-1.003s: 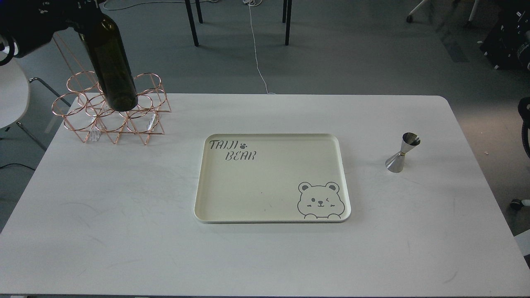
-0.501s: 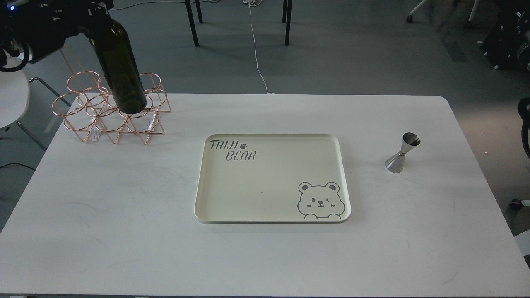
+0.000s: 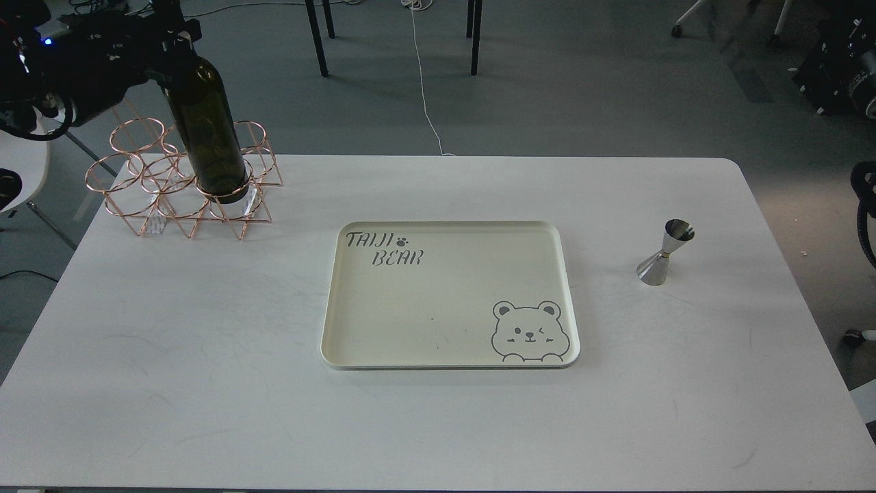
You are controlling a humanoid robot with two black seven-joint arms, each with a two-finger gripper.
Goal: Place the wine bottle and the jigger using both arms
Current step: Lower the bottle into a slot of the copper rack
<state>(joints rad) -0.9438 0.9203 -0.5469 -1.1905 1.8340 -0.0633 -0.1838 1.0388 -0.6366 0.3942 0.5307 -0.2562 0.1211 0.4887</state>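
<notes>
The wine bottle [image 3: 205,130] is dark olive-green and nearly upright at the table's back left. Its base sits in a front-right ring of the copper wire rack [image 3: 137,198]. My left gripper [image 3: 171,44] is shut on the bottle's neck, which it hides. The jigger [image 3: 665,252] is a small silver hourglass cup standing on the table [image 3: 205,376] at the right, untouched. Only a dark piece of my right arm [image 3: 866,212] shows at the right edge; its gripper is out of view.
A cream tray [image 3: 438,301] with a bear drawing and "TAIJI BEAR" lettering lies in the table's middle, with nothing on it. Chair legs and a cable are on the floor beyond the table. A white chair [image 3: 20,164] stands off the left edge.
My left gripper has carried the bottle to the right and down, and tilted it closer to upright. Its base has gone from hovering over the rack into a front-right ring. The jigger has not moved.
</notes>
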